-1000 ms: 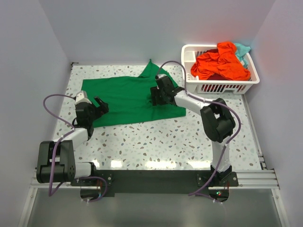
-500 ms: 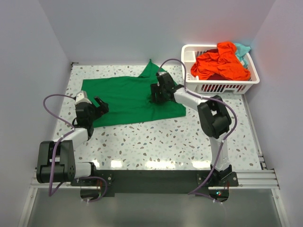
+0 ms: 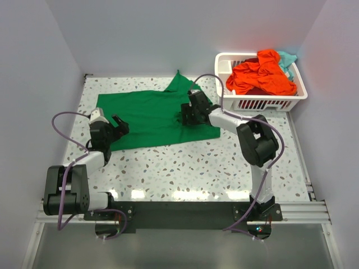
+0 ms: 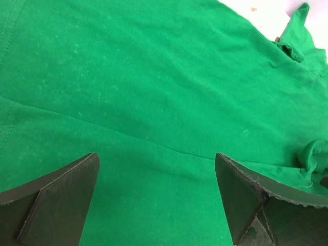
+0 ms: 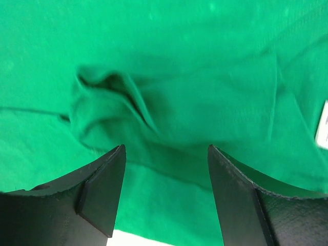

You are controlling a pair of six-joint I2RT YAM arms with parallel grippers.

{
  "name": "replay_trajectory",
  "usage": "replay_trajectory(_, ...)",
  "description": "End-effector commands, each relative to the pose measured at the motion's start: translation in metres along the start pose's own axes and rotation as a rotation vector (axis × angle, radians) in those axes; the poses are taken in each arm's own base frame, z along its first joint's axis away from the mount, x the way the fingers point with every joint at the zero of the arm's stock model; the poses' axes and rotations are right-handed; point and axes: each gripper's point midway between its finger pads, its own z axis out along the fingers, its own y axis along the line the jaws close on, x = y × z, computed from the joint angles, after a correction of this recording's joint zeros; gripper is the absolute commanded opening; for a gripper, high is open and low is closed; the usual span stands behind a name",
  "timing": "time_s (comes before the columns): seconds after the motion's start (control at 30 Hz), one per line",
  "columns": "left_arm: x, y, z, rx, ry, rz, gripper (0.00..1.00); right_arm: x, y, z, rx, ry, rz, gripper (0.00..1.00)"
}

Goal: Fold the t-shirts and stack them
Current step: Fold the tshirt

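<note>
Across the middle of the speckled table (image 3: 224, 162) the green shirt (image 3: 151, 115) lies spread out and mostly flat, with one part peaked up at its far edge. Off the green shirt's far right corner stands a white basket (image 3: 224, 63). An orange-red shirt (image 3: 261, 75) is heaped inside it, and a teal shirt (image 3: 289, 58) shows behind that heap on the side farthest from the green shirt.

The left claw (image 3: 119, 124) sits at the green shirt's near left corner, pointing in over the cloth. Its jaws stand wide apart with nothing gripped, and the wrist view shows only smooth green cloth between them, crossed by a shallow crease (image 4: 154, 146); whether the tips touch the cloth I cannot tell.

The right claw (image 3: 185, 115) is over the right part of the green shirt, inside its right edge. Its jaws are also spread wide and hold nothing. Just beyond its fingertips the cloth is gathered into a small bunched fold (image 5: 110, 102), and a white label (image 5: 323, 130) shows at the right edge of that wrist view.
</note>
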Motion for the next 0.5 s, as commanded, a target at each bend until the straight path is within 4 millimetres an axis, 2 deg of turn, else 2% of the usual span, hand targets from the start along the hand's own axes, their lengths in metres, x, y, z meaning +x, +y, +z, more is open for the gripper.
replay_trajectory(0.0, -0.004, -0.004, 0.002, 0.029, -0.024, -0.007, 1.00, -0.021, 0.014, -0.018, -0.061, -0.073, 0.043, 0.68)
replay_trajectory(0.1, -0.003, -0.004, 0.002, 0.029, -0.021, -0.007, 1.00, -0.015, 0.015, -0.015, -0.073, -0.061, 0.052, 0.68)
replay_trajectory(0.27, -0.003, -0.004, 0.003, 0.030, -0.022, -0.007, 1.00, -0.020, 0.020, -0.009, -0.086, -0.070, 0.053, 0.69)
replay_trajectory(0.47, -0.003, -0.004, 0.003, 0.027, -0.018, -0.007, 1.00, -0.031, 0.022, 0.008, -0.084, -0.088, 0.041, 0.69)
